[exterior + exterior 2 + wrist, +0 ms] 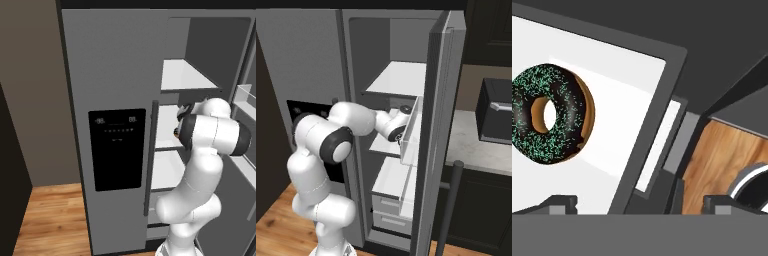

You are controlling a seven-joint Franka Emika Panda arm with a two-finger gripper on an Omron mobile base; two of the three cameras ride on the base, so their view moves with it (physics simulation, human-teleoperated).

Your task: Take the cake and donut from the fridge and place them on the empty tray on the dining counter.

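The donut [549, 120], a ring with dark icing, greenish speckles and a tan edge, lies on a white shelf [622, 115] inside the fridge [115, 75]. My gripper [642, 205] is open, and the donut sits ahead of its left fingertip [562, 202], apart from it. The fridge's [306, 60] right door [438, 125] stands open and my arm reaches in at the middle shelf. The cake is hidden. The tray and the dining counter are out of view.
A clear door bin [411, 132] hangs close beside my wrist. Another white shelf [185, 75] sits above the hand, with drawers [388, 210] below. A pale kitchen counter [471, 145] carrying a black appliance [498, 112] lies right of the open door. Wood floor [55, 215] is at the left.
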